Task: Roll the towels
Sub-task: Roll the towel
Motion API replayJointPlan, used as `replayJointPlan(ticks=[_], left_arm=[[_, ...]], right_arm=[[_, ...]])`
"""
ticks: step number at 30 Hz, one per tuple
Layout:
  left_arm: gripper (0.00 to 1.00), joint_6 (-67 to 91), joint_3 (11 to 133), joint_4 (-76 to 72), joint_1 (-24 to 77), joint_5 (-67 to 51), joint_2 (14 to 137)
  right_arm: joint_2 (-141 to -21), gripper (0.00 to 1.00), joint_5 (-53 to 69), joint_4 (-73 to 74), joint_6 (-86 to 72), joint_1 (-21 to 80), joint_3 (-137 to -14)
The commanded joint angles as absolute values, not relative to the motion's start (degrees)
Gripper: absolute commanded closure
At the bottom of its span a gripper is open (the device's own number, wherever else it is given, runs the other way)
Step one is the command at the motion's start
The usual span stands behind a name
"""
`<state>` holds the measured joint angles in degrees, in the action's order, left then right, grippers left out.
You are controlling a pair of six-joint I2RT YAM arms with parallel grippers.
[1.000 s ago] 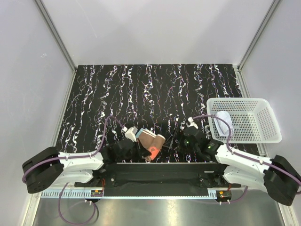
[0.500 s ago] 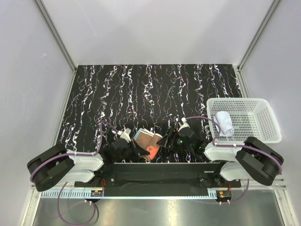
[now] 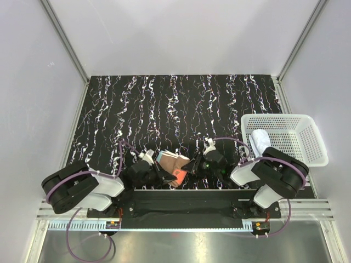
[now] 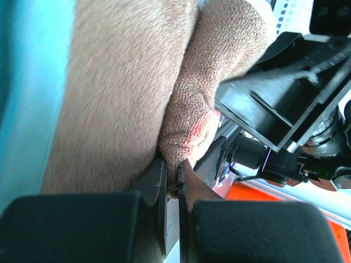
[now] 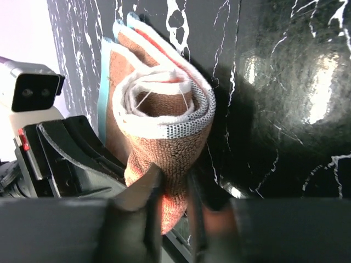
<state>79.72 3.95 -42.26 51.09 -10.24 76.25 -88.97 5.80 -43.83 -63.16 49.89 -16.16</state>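
The orange towel, brownish terry outside with white-edged layers coiled at its end, lies loosely rolled on the black marbled table between both grippers. The left gripper is clenched on its lower fold. The right gripper pinches its right side.

Black tabletop veined with white, enclosed by plain white panels: far wall, left wall, right wall. Left post and right post, both metal, mark the far corners. Grey ledge runs along the near edge. Glare spot shows on the glossy tabletop.
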Motion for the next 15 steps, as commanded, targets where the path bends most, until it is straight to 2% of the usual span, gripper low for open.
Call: replayJointPlan(ticks=[1,2,4,6,7,10,15], left_arm=[[1.00,74.82,3.59,-37.55,50.98,-11.78,75.25],[1.00,73.66,5.52,-31.96,50.98,-10.91,74.45],[0.91,69.55,7.99,-22.39,50.98,-9.85,71.90],[0.76,66.90,11.24,-16.99,51.15,-7.92,69.19],[0.58,64.27,12.12,-12.00,51.24,-7.21,68.21],[0.37,59.34,17.47,-0.93,52.99,-1.16,64.26],[0.34,52.40,28.79,12.72,61.86,15.45,61.00]], right_arm=[[-90.97,0.79,7.12,-47.56,-63.28,50.98,-17.74],[-90.53,0.82,6.95,-44.07,-63.02,50.89,-18.36],[-88.08,0.85,5.72,-36.70,-62.76,50.89,-20.11],[-85.97,0.90,3.52,-30.18,-62.14,50.98,-22.48],[-83.87,0.91,2.65,-22.14,-61.96,50.98,-23.72],[-80.60,0.94,0.35,-8.33,-61.26,50.89,-28.20],[-80.24,0.96,-2.81,6.12,-61.00,51.24,-34.44]])
